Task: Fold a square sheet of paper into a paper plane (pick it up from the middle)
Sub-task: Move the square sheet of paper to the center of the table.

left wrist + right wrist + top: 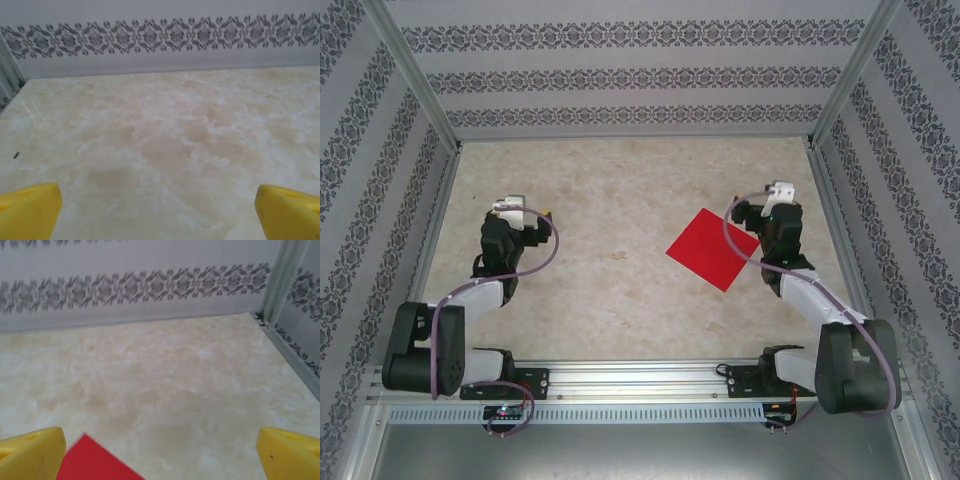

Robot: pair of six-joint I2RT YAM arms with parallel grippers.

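Observation:
The square sheet of paper point(713, 249), bright red, lies flat and uncreased on the marbled table right of centre, turned like a diamond. My right gripper point(770, 200) hovers just beyond the sheet's right corner. In the right wrist view the right gripper point(160, 455) is open, its yellow fingertips point(30, 452) far apart, and one corner of the red sheet point(95, 465) shows at the lower left between them. My left gripper point(520, 212) sits over bare table on the left, well away from the sheet. The left gripper point(159, 212) is open with nothing between its yellow fingertips point(27, 210).
Patterned walls point(640, 80) with metal frame posts point(415, 75) enclose the table on three sides. A metal rail point(640, 380) carrying both arm bases runs along the near edge. The right wall's corner post point(280, 280) stands close to the right gripper.

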